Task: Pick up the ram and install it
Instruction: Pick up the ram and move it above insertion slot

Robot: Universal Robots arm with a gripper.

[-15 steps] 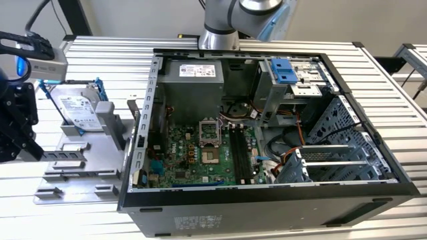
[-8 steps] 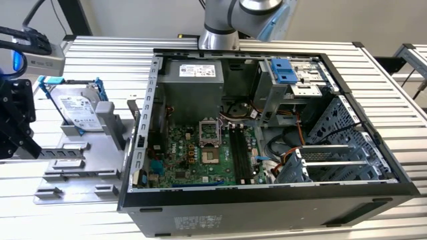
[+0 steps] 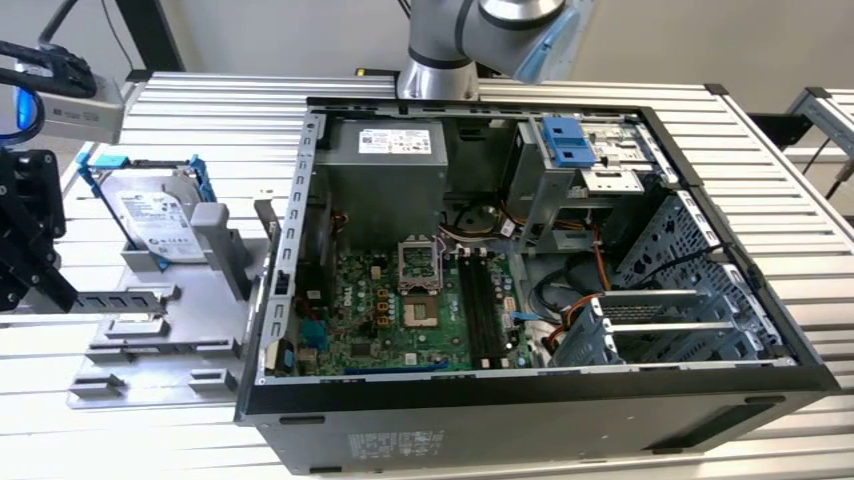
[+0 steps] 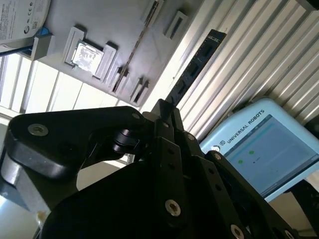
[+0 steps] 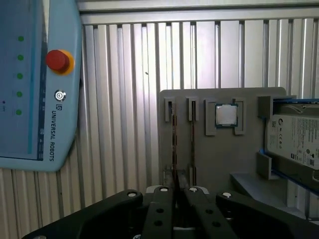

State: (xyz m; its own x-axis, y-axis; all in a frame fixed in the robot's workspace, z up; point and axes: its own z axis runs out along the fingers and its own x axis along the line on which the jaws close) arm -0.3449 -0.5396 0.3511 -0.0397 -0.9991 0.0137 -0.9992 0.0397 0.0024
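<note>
Jaws clenched on one end of ram (image 4: 195, 67); rest of stick juts free, seen in second wrist view against bare table (image 3: 134, 440) slats beside holder (image 3: 160, 345) edge. Exterior view: jaws at holder's 9 o'clock side, well apart from case (image 3: 534, 420).

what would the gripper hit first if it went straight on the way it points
Likely the grey holder below; the ram clamped in the gripper would touch it first, though depth is unclear.

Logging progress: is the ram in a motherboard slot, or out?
Out. The ram juts from the gripper, which is clamped on it, and the motherboard slots look empty.
</note>
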